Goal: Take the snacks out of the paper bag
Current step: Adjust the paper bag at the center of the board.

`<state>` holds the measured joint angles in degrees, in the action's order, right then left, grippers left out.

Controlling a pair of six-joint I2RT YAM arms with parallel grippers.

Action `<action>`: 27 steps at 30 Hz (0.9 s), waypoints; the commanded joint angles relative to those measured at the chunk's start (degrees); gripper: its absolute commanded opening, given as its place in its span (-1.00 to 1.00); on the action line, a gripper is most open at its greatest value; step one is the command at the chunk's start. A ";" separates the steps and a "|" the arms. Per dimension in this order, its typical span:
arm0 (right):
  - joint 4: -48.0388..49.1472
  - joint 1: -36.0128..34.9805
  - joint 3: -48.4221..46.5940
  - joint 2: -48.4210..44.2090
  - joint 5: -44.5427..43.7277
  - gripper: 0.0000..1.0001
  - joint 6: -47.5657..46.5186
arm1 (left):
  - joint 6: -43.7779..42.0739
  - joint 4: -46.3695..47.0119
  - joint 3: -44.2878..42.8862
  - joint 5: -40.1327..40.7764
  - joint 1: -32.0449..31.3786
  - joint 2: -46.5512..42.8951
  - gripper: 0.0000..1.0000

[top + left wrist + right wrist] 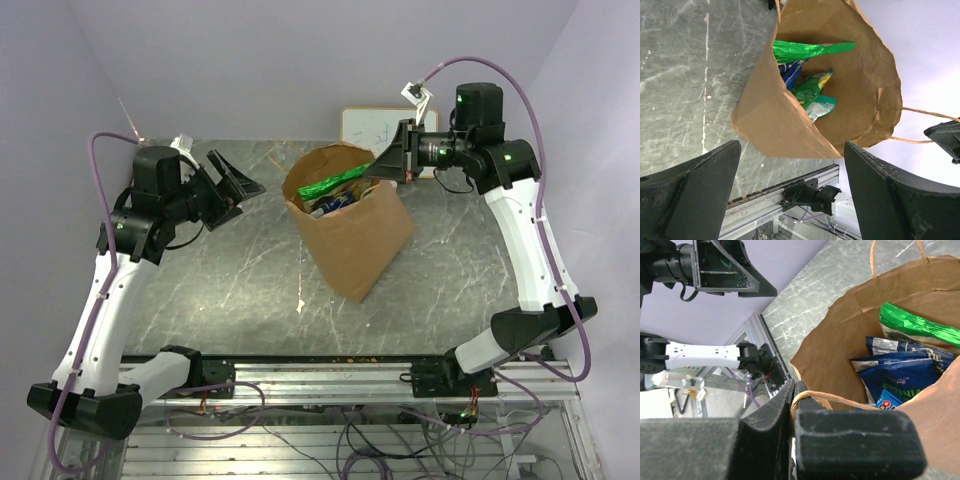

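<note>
The brown paper bag (352,235) stands tilted on the table, mouth up and toward the back. Inside it lie the snacks: a green packet (335,183) across the top, dark blue packs (905,375) below it, and smaller green and teal packs (815,95). My right gripper (795,390) is shut on the bag's thin twisted handle (840,399) at the right rim and holds it up. My left gripper (792,190) hangs wide open to the left of the bag, facing its mouth, with nothing between its fingers (695,195).
A small framed whiteboard (375,125) leans against the back wall behind the bag. The aluminium rail (330,375) with the arm bases runs along the near table edge. Grey marble tabletop (230,280) lies in front of the bag.
</note>
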<state>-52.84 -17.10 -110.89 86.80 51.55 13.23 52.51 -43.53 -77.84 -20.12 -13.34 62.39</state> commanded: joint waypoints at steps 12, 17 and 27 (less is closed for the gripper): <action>4.35 -1.03 3.56 -4.96 4.15 -1.00 1.45 | -0.72 3.62 -2.48 5.16 -0.63 8.35 0.89; 3.88 -1.07 3.41 -6.57 3.06 -1.00 1.81 | -0.70 8.67 -7.69 4.89 -0.61 17.90 0.89; 2.20 -1.05 7.79 -11.26 -1.33 -1.00 0.97 | -1.25 13.41 -18.72 3.23 -0.72 32.99 0.57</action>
<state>-52.14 -17.76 -102.98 78.94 50.59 14.55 52.47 -33.78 -91.42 -16.32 -13.45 92.14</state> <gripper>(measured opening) 0.006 0.862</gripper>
